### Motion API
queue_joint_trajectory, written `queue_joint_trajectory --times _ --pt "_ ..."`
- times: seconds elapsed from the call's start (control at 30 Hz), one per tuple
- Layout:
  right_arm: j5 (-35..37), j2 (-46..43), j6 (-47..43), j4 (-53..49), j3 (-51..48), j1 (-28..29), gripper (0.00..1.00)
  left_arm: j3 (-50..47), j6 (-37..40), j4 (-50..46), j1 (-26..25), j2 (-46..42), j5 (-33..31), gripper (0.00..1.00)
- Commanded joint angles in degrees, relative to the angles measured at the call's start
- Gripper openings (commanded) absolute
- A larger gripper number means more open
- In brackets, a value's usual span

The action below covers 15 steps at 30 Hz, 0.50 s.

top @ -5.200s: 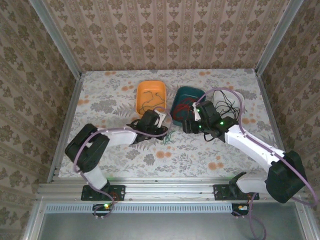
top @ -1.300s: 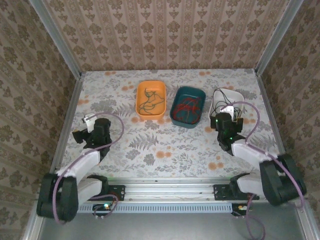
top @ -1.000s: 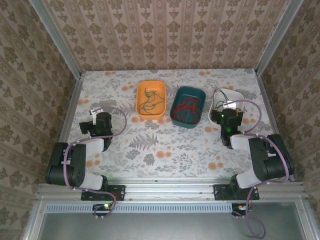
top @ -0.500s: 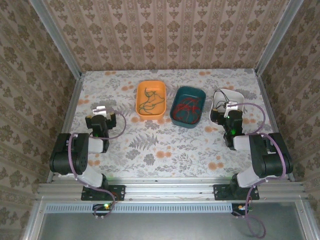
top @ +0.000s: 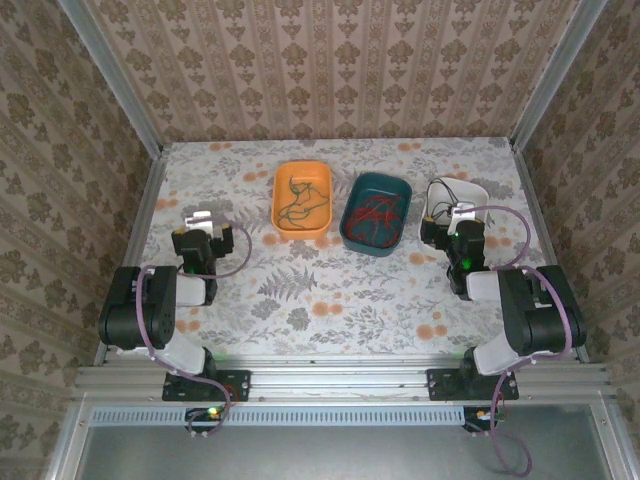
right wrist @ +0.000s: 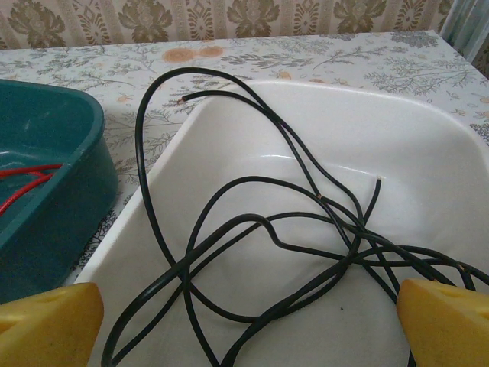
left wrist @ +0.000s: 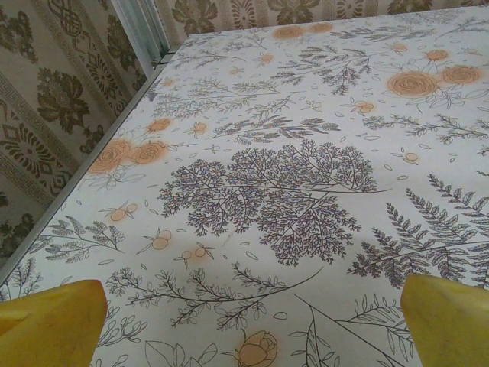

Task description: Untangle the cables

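The cables lie sorted in three trays. Dark green cables (top: 300, 203) sit in the orange tray (top: 279, 222), red cables (top: 376, 213) in the teal tray (top: 350, 240), and black cables (top: 436, 205) in the white tray (top: 470, 186). In the right wrist view the black cables (right wrist: 257, 217) loop loosely inside the white tray (right wrist: 321, 90), one loop arching over its left rim. My right gripper (right wrist: 246, 329) hovers open over the near part of that tray, holding nothing. My left gripper (left wrist: 248, 336) is open over bare tablecloth at the left, far from any cable.
Both arms are folded back close to their bases, the left gripper (top: 200, 222) near the left wall and the right gripper (top: 458, 214) over the white tray. A metal frame rail (left wrist: 141, 30) borders the table's left edge. The teal tray (right wrist: 46, 138) stands just left of the white one.
Both arms, stretched to the table's middle by the trays five seconds ago, have drawn back to the sides. Over the last half second nothing visibly moves.
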Motion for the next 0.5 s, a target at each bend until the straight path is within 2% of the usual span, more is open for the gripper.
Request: queue_joint_trajectory --times 0.0,0.47 --pt "-1.1 0.4 -0.1 1.4 0.0 0.1 1.0 0.3 0.5 2.1 0.3 0.0 0.8 1.0" --pt "-1.9 0.2 -0.3 1.4 -0.1 -0.1 1.0 0.3 0.5 2.1 0.4 -0.1 0.9 1.0"
